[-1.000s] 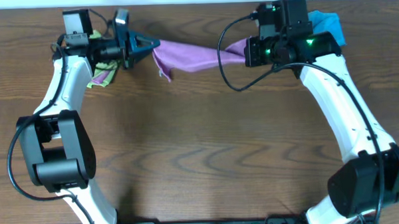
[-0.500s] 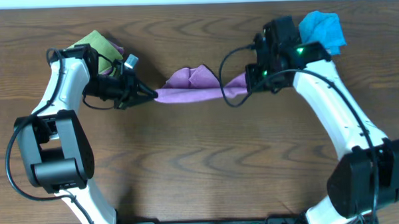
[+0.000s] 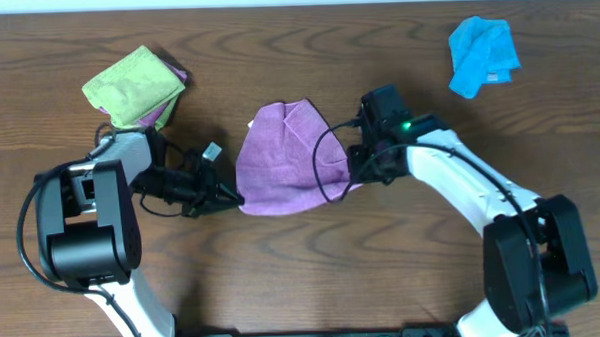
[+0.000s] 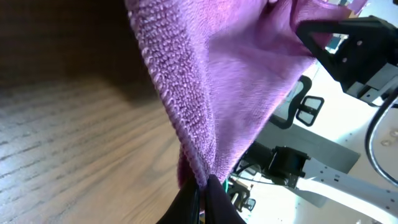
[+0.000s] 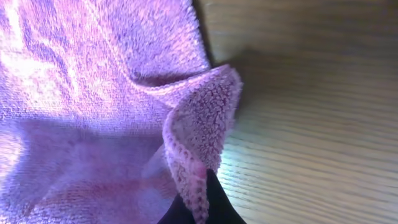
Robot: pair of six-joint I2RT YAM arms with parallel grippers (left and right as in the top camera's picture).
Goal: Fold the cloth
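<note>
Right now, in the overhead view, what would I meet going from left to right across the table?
lime-green cloth → left gripper → purple cloth, pinched at its edges by both grippers → right gripper → blue cloth

Likely a lab: office chair (image 4: 303, 107), wooden table (image 3: 304, 273).

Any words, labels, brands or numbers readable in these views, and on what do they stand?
No text can be read in any view.
The white tag on the blue cloth is too small to read.
The purple cloth shows no print in the overhead view or in either wrist view.
</note>
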